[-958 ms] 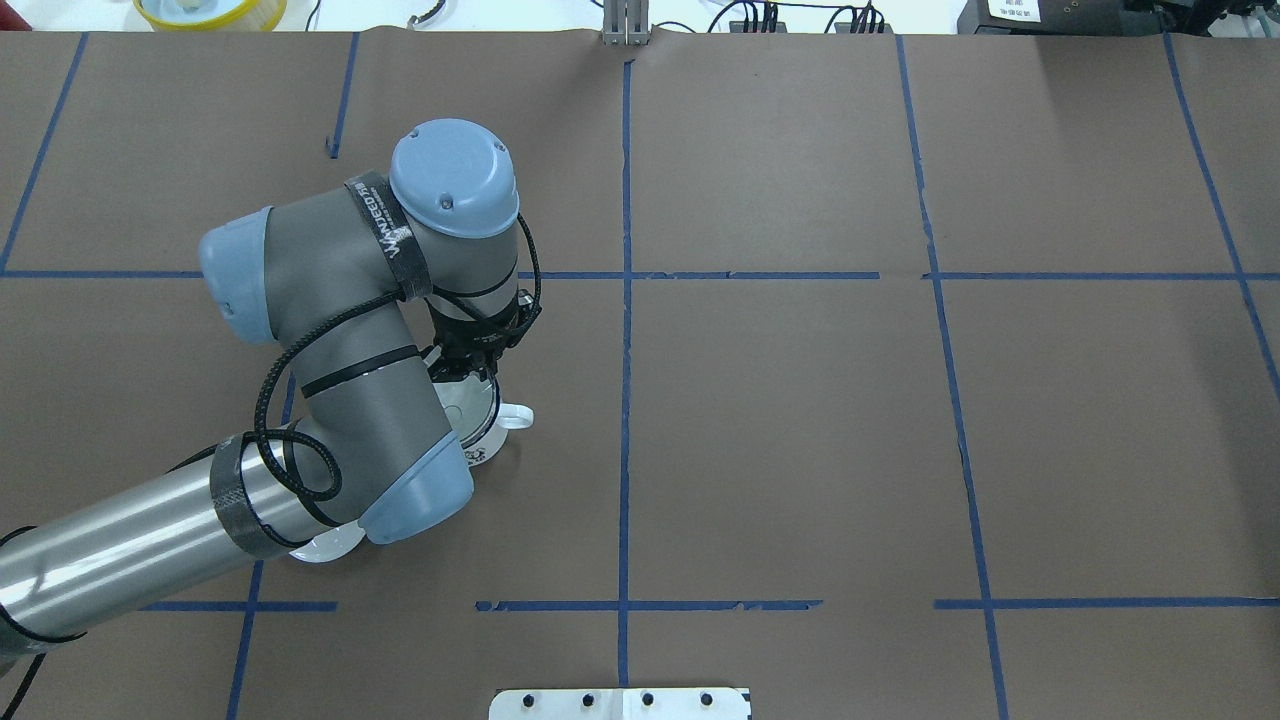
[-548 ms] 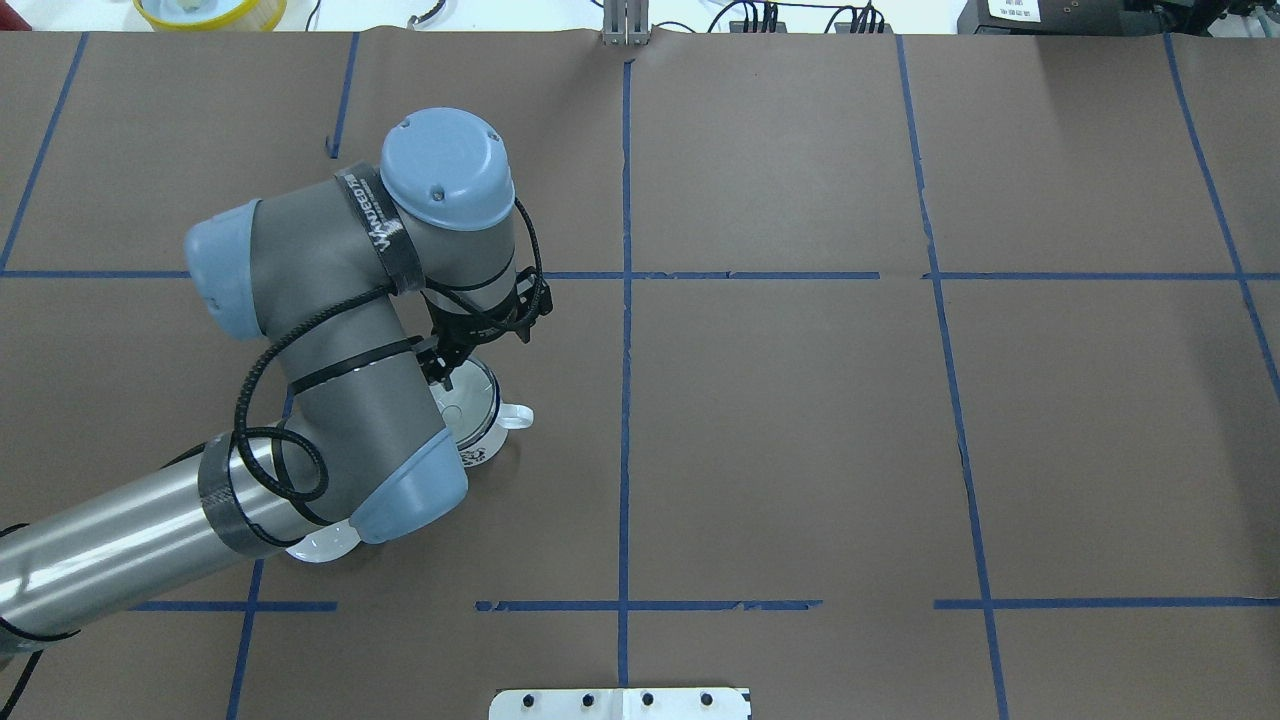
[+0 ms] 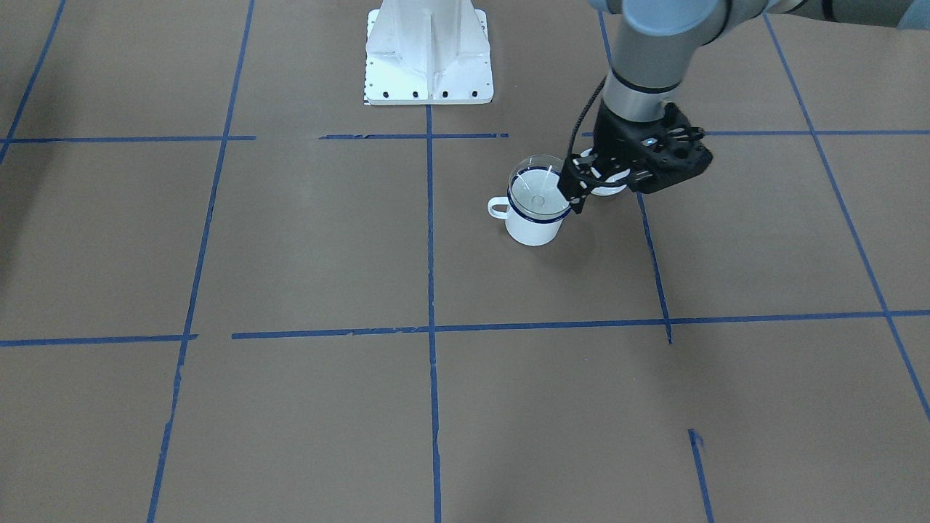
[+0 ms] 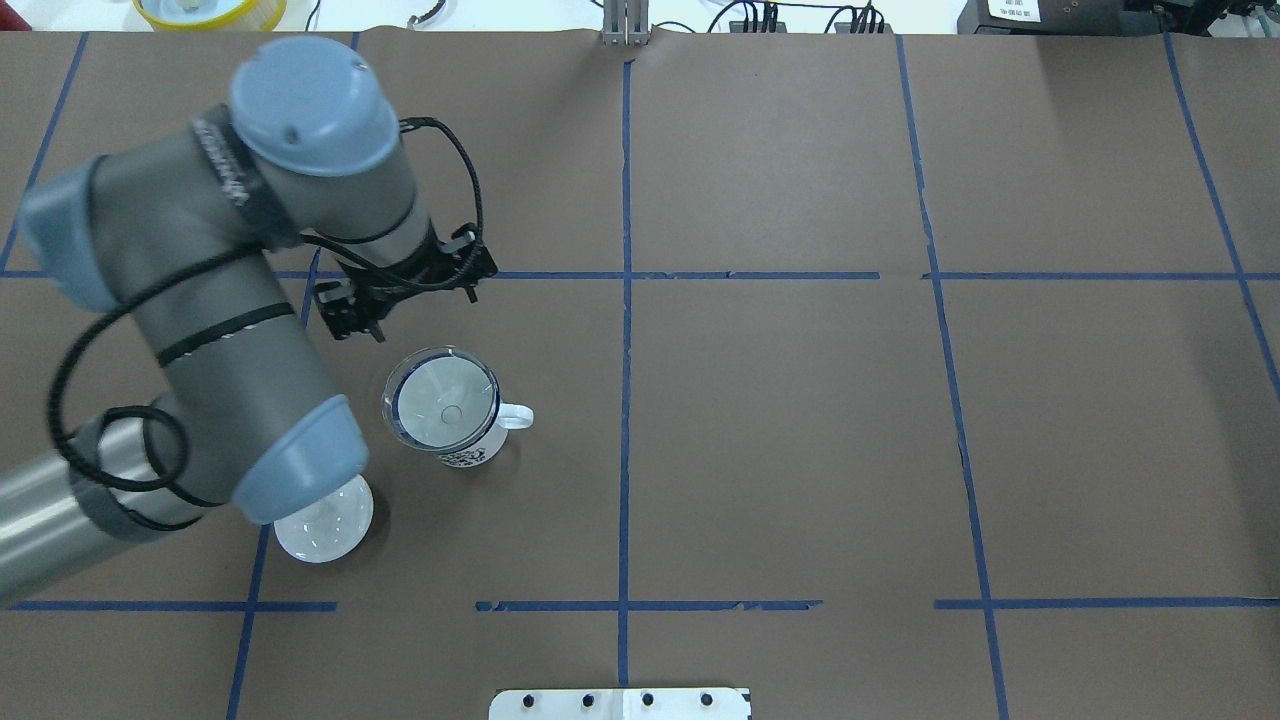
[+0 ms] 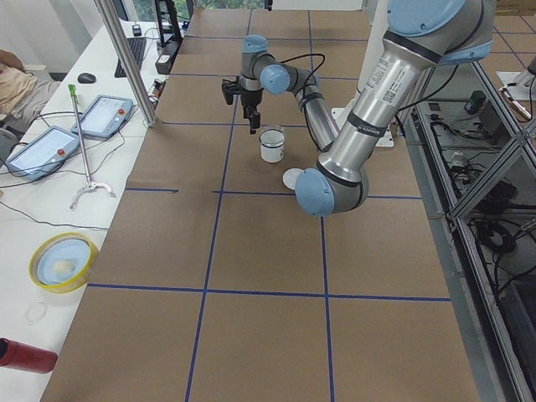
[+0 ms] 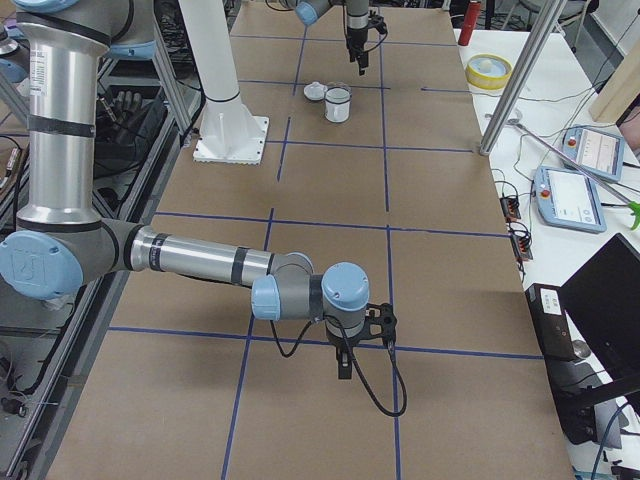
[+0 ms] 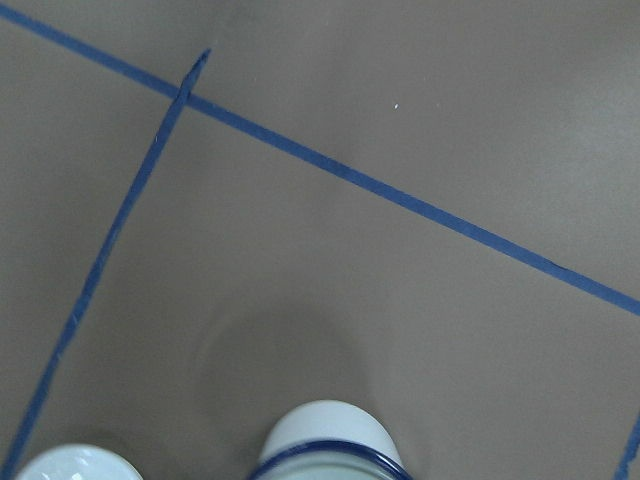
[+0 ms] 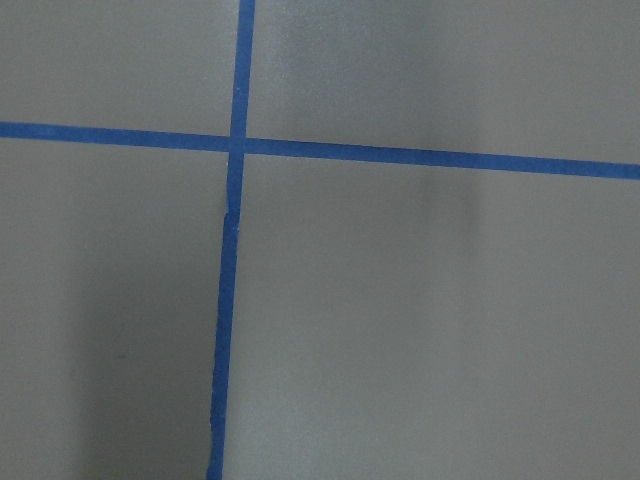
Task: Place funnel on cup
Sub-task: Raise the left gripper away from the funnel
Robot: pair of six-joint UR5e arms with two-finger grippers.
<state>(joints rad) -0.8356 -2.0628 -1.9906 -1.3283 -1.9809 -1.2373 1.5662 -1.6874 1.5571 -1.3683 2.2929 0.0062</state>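
Observation:
The clear funnel (image 4: 442, 398) sits in the mouth of the white mug with the dark blue rim (image 4: 468, 452), spout down, handle to the right. Both also show in the front-facing view, the funnel (image 3: 538, 190) on the cup (image 3: 534, 226). My left gripper (image 4: 352, 328) is open and empty, raised above and beside the cup, apart from the funnel; it also shows in the front-facing view (image 3: 574, 195). The left wrist view shows only the edges of the cup and of a white lid. My right gripper (image 6: 345, 365) hangs over bare table far from the cup; I cannot tell whether it is open.
A round white lid (image 4: 322, 527) lies on the table near the cup, partly under my left arm's elbow. The robot's white base plate (image 3: 429, 54) stands at the table's near edge. Blue tape lines cross the brown table cover.
My left gripper has let go of the funnel and moved up and away to the far left. The funnel stays on the cup, now fully uncovered.

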